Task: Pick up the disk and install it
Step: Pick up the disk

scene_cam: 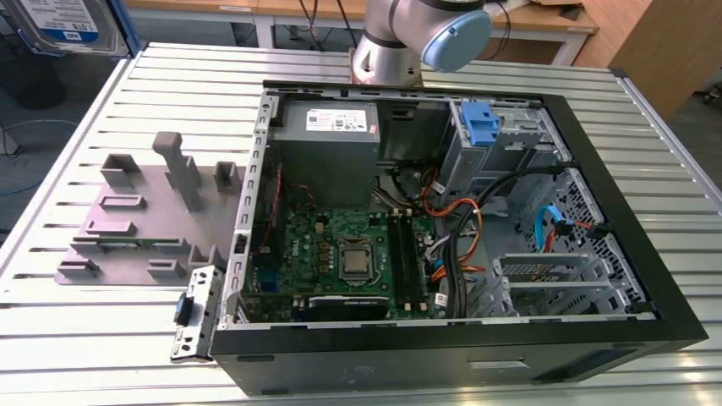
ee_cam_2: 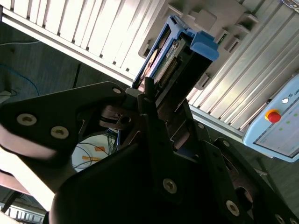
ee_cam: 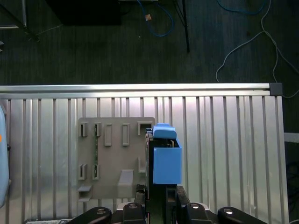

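The disk [ee_cam: 166, 159], a metal drive in a blue plastic carrier, is clamped end-on in my gripper [ee_cam: 159, 190], which is shut on it. It hangs high above the ribbed table, over the edge of the grey fixture plate [ee_cam: 117, 161]. In the second wrist view the disk [ee_cam_2: 176, 56] sticks out beyond the black fingers [ee_cam_2: 148, 95], its connector edge showing. In the exterior view its white-and-blue label [scene_cam: 68, 24] shows at the top left corner, well away from the open computer case [scene_cam: 631, 254].
The case lies open on the table, with a motherboard, loose cables, a grey power-supply box [scene_cam: 330, 127] and a bare blue bracket [scene_cam: 482, 127] in the drive bay. The arm's base [scene_cam: 390, 51] stands behind the case. A pendant with a red button [ee_cam_2: 272, 115] sits beside the table.
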`<state>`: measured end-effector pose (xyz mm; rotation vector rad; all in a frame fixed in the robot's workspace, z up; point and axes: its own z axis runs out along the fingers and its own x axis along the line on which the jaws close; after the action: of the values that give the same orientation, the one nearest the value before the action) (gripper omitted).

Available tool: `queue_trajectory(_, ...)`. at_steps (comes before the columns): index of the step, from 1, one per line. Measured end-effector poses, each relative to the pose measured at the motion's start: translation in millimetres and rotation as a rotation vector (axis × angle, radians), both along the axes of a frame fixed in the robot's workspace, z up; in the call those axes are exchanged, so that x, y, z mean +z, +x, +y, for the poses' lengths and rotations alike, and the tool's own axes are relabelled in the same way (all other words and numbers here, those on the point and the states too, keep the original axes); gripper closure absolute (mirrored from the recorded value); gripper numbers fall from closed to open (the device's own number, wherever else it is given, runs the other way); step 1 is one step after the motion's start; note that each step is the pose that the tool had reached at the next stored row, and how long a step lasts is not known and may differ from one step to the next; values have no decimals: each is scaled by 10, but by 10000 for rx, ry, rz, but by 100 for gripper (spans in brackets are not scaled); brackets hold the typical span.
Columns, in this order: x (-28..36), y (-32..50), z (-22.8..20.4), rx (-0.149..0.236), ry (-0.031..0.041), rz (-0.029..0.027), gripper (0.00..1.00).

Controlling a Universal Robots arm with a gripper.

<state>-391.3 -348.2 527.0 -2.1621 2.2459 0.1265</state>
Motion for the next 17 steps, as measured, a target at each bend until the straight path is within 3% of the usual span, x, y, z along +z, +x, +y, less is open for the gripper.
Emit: queue_trajectory(17,52,0,0,0,1,-1,65)
